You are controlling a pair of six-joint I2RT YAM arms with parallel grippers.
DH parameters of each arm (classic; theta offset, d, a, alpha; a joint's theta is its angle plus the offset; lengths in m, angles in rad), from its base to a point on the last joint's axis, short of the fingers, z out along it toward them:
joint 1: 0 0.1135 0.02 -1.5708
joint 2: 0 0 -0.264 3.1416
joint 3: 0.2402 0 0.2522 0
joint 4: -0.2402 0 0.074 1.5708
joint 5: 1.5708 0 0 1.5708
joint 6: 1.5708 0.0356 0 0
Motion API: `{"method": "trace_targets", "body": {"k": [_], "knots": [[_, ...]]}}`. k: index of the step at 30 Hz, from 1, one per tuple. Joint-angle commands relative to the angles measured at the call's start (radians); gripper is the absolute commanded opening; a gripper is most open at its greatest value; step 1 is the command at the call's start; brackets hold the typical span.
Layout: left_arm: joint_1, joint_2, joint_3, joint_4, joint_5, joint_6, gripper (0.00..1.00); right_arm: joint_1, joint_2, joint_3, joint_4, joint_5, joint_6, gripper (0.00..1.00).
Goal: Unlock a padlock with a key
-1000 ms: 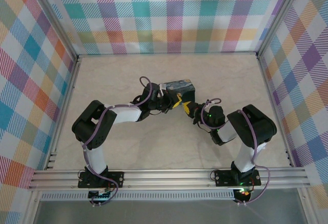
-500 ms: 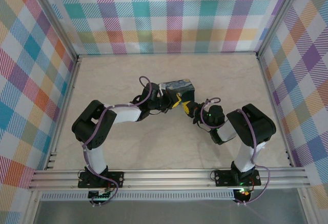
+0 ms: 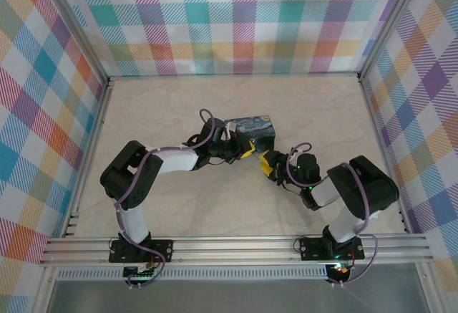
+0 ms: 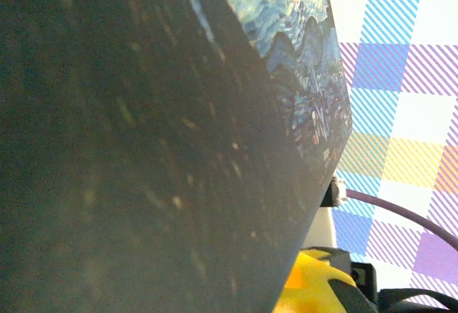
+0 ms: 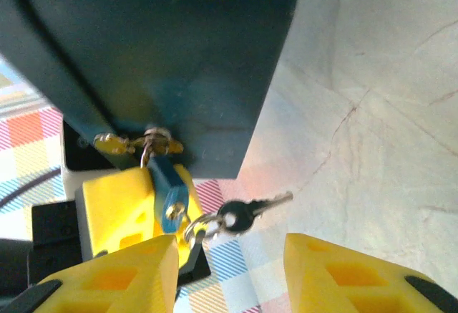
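Observation:
A dark box with a starry painted lid is tilted at mid table, and my left gripper is shut on its padlock. In the left wrist view the box is pressed close to the lens. A small blue padlock hangs from the brass hasp on the box front. One key sits in its keyhole, and a second black-headed key dangles from the ring. My right gripper stands open just below the keys, touching neither. In the top view it sits right of the box.
The marble-patterned tabletop stretches all round the box. Checked cloth walls and aluminium frame posts close in the back and sides. A yellow finger shows past the box's lower edge in the left wrist view.
The box has shifted slightly toward the arms and tilted. My right gripper has drawn back slightly from the box toward the near right, and its arm has swung slightly outward.

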Motion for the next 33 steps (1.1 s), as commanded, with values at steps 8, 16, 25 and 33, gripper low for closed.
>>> {"method": "trace_targets", "body": {"k": [8,16,25,33], "knots": [[-0.006,-0.064,0.0,-0.034,0.027,0.039,0.0,-0.002,-0.562,0.167,-1.134,0.095,-0.548,0.52],[-0.006,-0.068,0.001,-0.034,0.028,0.037,0.0,-0.002,-0.588,0.283,-1.361,0.102,-0.778,0.58],[-0.006,-0.074,-0.002,-0.039,0.034,0.036,0.0,0.032,-0.517,0.433,-1.501,0.142,-1.014,0.62],[-0.006,-0.081,0.002,-0.046,0.038,0.036,0.01,0.116,-0.435,0.542,-1.527,0.24,-1.161,0.58]]}}
